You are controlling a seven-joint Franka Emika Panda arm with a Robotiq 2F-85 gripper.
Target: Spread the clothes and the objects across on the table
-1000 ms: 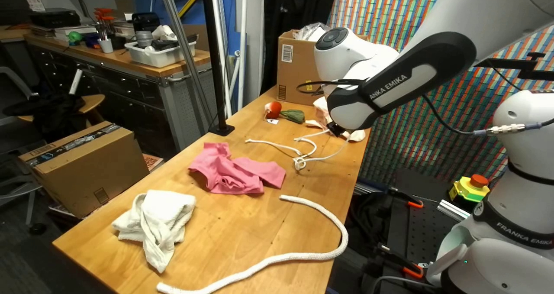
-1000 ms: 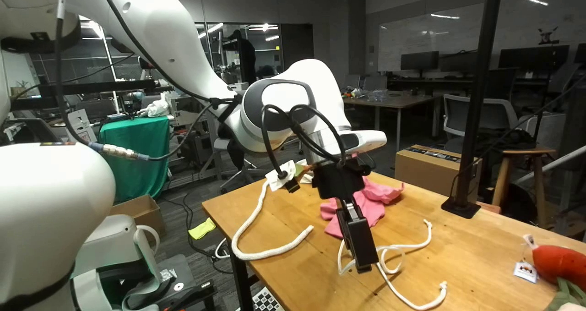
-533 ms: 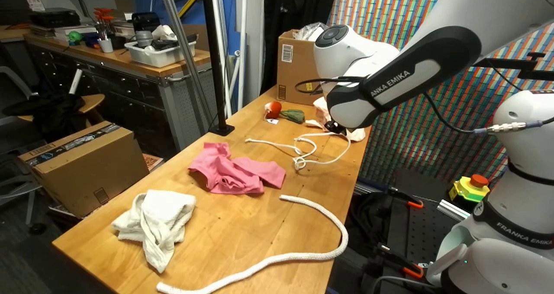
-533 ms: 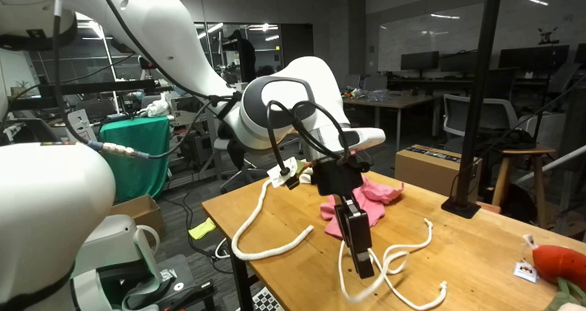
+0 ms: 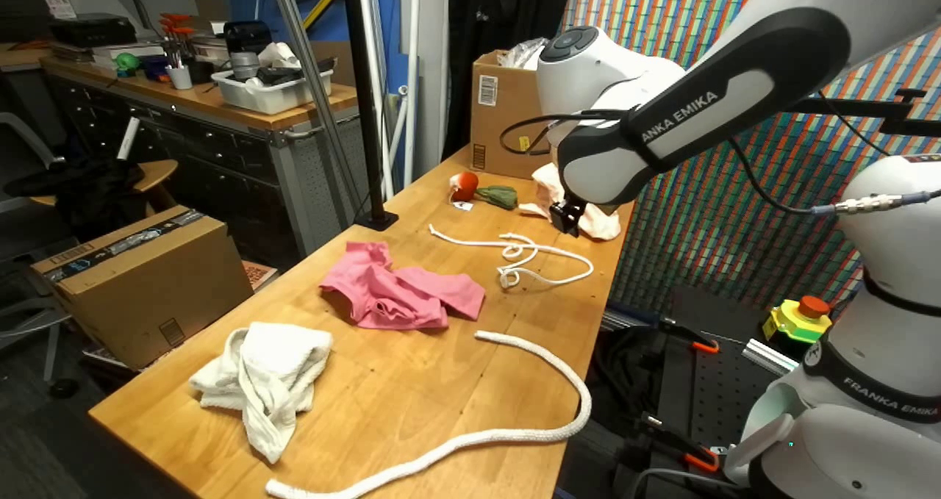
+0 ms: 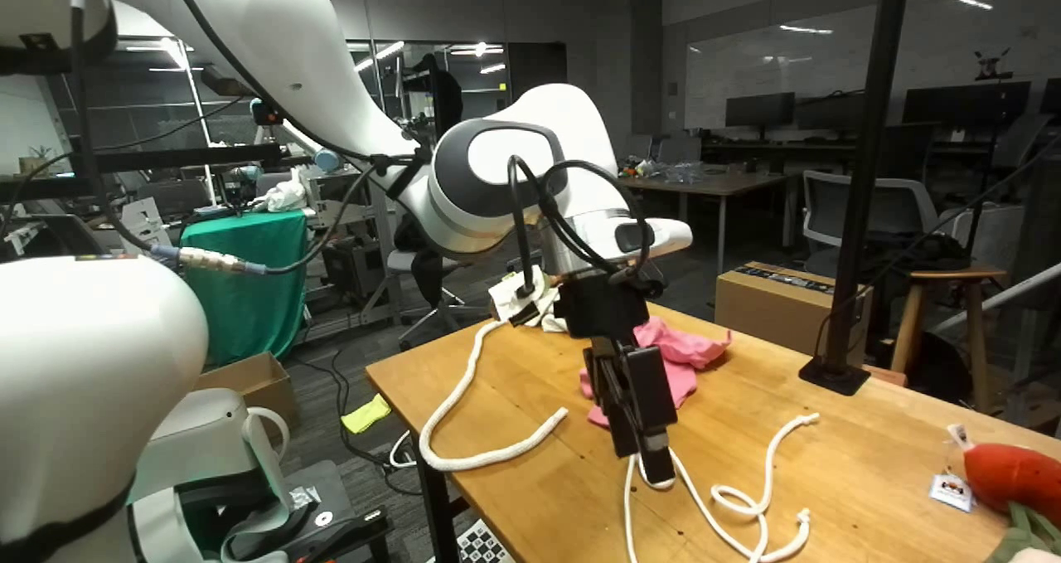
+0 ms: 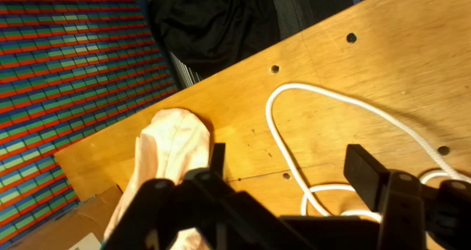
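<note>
Now that the end effector [image 7: 290, 166] gapes, the thin cord [image 7: 269, 112] has dropped free.

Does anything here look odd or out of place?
A yellow cloth-like piece lies on the floor, which looks misplaced when the pink cloth and white towel, both crumpled, are up on the table. The thin white cord also loops over itself. I see no spill or damage.

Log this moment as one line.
gripper: open, holding nothing, above table; thin cord: looped on table; bright pink cloth, white towel: crumpled; thick rope: curved
</note>
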